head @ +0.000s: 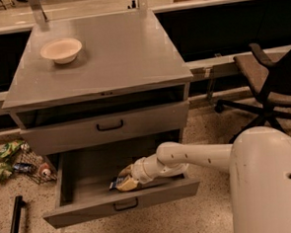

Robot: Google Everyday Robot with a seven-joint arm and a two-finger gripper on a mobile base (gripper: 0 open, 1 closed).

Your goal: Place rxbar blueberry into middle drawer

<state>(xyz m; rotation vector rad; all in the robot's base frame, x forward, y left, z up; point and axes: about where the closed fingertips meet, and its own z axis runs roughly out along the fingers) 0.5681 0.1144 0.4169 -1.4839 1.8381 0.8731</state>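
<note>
The middle drawer [87, 210] stands pulled open below the shut handled front [109, 125]. My gripper [123, 180] reaches down into the drawer from the right, low near its floor at the front middle. The rxbar blueberry [115, 183], dark with pale print, shows at the gripper's tips, just above or on the drawer floor. I cannot tell whether it rests on the floor.
A cream bowl [61, 49] sits on the cabinet top at the back left. Snack bags and litter [14, 161] lie on the floor left of the cabinet. A black office chair [269, 86] stands at the right. A dark bar [14, 225] lies on the floor at the lower left.
</note>
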